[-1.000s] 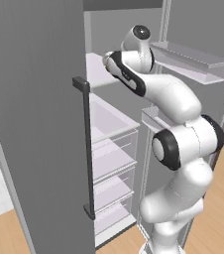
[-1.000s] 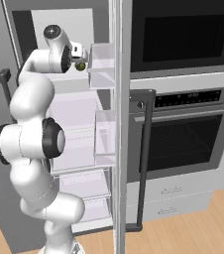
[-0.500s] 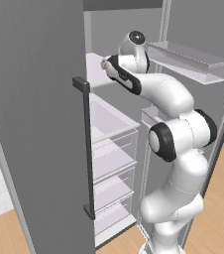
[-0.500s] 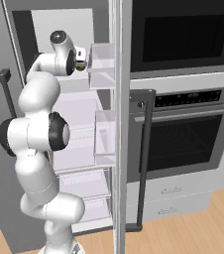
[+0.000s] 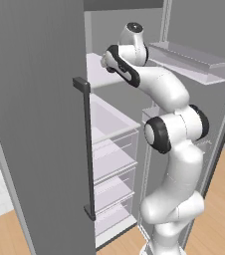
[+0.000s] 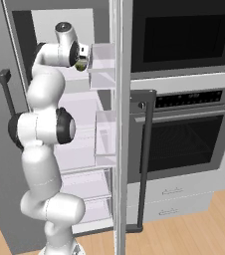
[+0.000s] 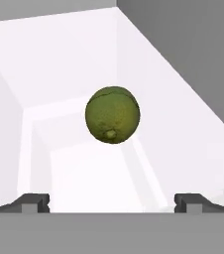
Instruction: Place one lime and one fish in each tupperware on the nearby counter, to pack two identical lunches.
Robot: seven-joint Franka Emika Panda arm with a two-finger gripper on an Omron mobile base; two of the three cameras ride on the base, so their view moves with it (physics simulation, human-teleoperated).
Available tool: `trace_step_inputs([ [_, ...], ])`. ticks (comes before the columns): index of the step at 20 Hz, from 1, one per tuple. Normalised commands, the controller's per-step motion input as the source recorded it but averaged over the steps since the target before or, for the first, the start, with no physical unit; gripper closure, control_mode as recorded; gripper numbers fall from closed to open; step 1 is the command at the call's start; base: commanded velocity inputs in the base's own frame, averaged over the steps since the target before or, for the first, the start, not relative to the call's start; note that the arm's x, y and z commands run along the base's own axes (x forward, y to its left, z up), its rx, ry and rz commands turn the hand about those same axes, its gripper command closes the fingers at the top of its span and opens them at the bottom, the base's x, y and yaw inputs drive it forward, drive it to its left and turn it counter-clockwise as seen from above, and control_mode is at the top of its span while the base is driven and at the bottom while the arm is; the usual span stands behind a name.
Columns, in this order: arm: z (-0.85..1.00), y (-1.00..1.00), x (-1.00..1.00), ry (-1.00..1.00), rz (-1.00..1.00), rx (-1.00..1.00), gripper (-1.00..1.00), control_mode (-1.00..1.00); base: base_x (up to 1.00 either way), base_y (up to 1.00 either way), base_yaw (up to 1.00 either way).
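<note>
Lime (image 7: 112, 115) sits mid-frame in the hand view on a white fridge shelf (image 7: 84, 173), so we keep our claw (image 7: 112, 202) spread wide and empty, its fingertips (image 7: 32, 201) still short of it.

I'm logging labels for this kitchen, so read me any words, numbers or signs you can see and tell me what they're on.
No readable text anywhere.
Oven control panel: small light marks, too blurred to read.
Lime: no label.
Fridge door and shelves: plain, no markings.
</note>
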Motion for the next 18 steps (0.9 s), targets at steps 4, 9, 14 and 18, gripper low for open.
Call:
trace_step_inputs([
  [4,-0.41,0.0,-0.12,-0.24,0.0,0.0,-1.0,-1.0,0.0,0.0,0.0],
  [9,-0.08,0.0,-0.05,-0.28,0.0,0.0,-1.0,-1.0,0.0,0.0,0.0],
  [14,0.0,0.0,0.39,-0.02,0.0,0.0,-1.0,-1.0,0.0,0.0,0.0],
  [18,0.01,0.02,0.75,0.09,0.02,0.0,-1.0,-1.0,0.0,0.0,0.0],
])
